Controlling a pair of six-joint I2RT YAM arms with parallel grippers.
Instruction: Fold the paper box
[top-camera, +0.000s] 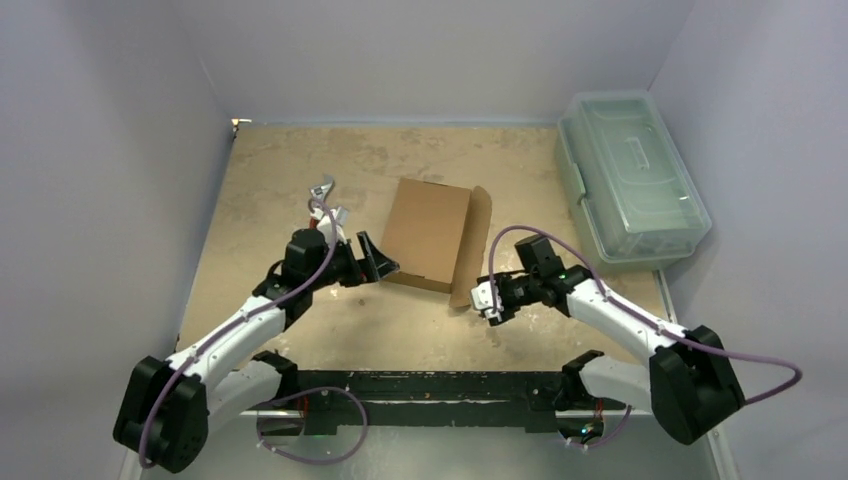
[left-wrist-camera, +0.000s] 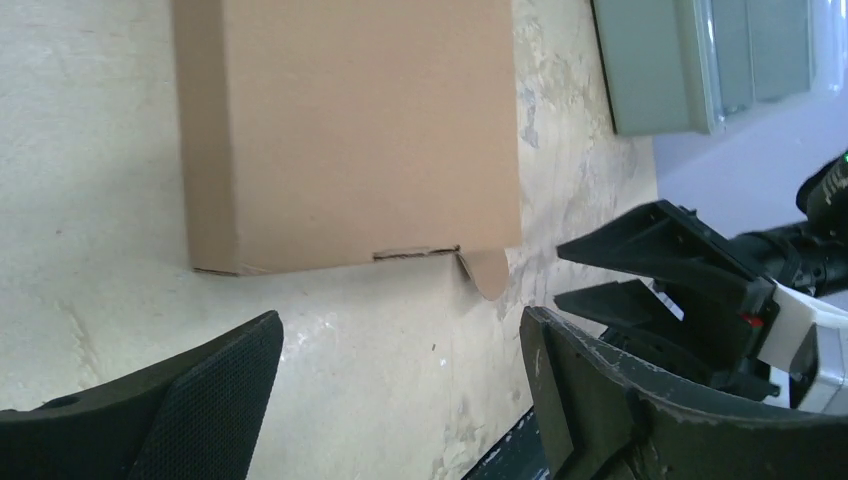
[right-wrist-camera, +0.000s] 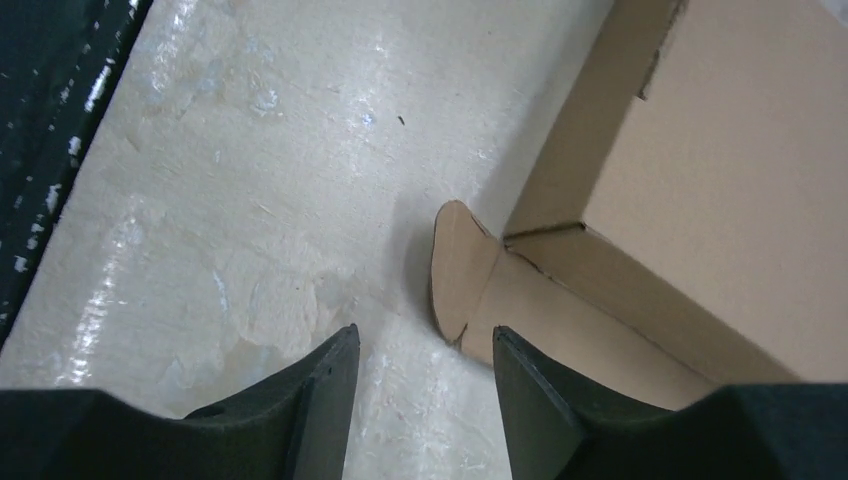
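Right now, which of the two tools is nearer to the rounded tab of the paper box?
The right tool: the rounded tab of the paper box lies just before it; the left tool is at the other side.

No readable text, labels or numbers in any view. Paper box (top-camera: 428, 232) shows plain brown cardboard, unprinted. Pale-green bin (top-camera: 632, 175) has nothing legible on its lid or wall.
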